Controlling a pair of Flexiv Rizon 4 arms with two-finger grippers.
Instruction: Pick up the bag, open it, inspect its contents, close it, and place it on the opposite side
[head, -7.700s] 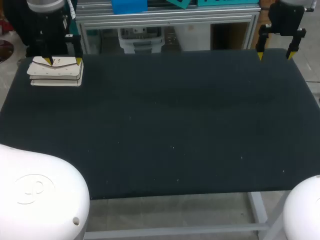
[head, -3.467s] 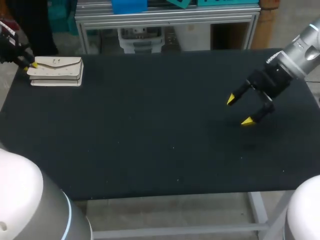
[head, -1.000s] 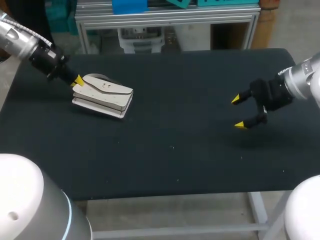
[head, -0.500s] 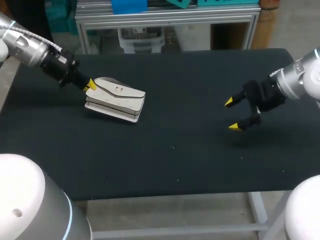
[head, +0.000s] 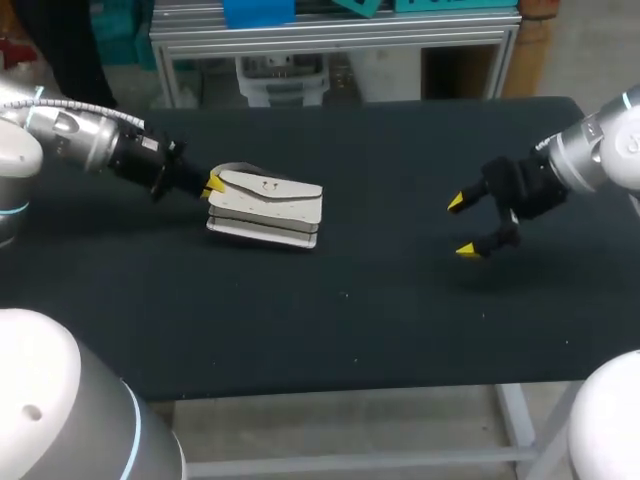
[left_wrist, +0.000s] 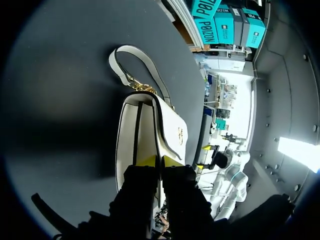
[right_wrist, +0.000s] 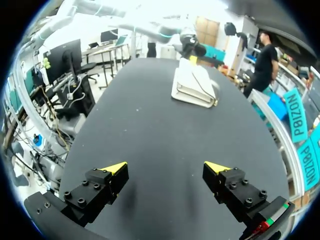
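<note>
The cream-white bag (head: 268, 207) with a gold clasp lies flat, left of the table's middle. My left gripper (head: 213, 185) is shut on its left end. In the left wrist view the two yellow tips pinch a thin edge of the bag (left_wrist: 145, 135), and its strap (left_wrist: 132, 65) with a gold chain loops out ahead of the gripper (left_wrist: 158, 161). My right gripper (head: 462, 227) hangs open over the right half of the table, facing the bag with nothing between its fingers. From the right wrist, the bag (right_wrist: 192, 85) lies far ahead of the open gripper (right_wrist: 165, 167).
The black table top (head: 380, 320) stretches between the bag and the right gripper and across the whole near side. Nothing else stands on it.
My left arm has carried the bag to the right, toward the table's middle. The right gripper has drifted slightly left and stays open.
</note>
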